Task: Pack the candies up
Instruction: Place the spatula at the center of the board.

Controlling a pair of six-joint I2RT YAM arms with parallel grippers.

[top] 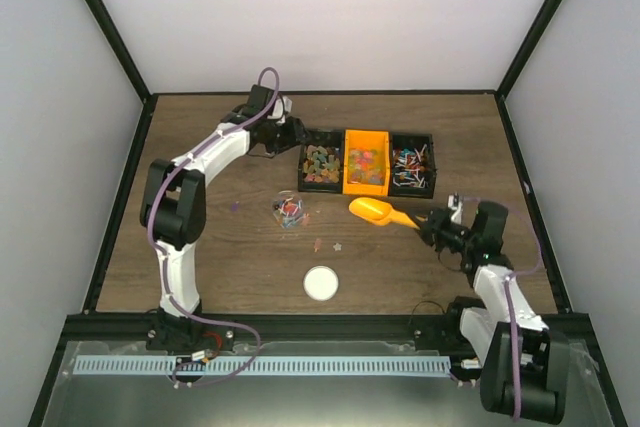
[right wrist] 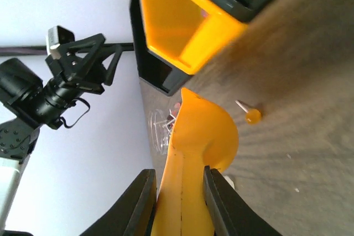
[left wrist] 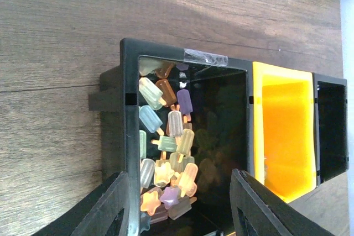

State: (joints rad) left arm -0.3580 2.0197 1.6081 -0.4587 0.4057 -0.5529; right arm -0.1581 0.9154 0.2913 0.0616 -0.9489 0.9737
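Sharing the table (top: pixel 200 147) with the candies (top: pixel 322 164) are scoop (top: pixel 375 210), clear cup (top: pixel 290 212), lid (top: pixel 320 283).

Three bins (top: pixel 366 133), one scoop (top: pixel 372 210), one lid (top: pixel 320 283)

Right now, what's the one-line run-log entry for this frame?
left jaws open at black plastic bin of popsicle-shaped gummies | right jaws shut on orange plastic scoop handle | white round lid lying on wooden table

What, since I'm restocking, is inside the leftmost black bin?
Pastel popsicle and star gummies, piled against a dark glossy wall. The left gripper's fingers hide the nearest corners.
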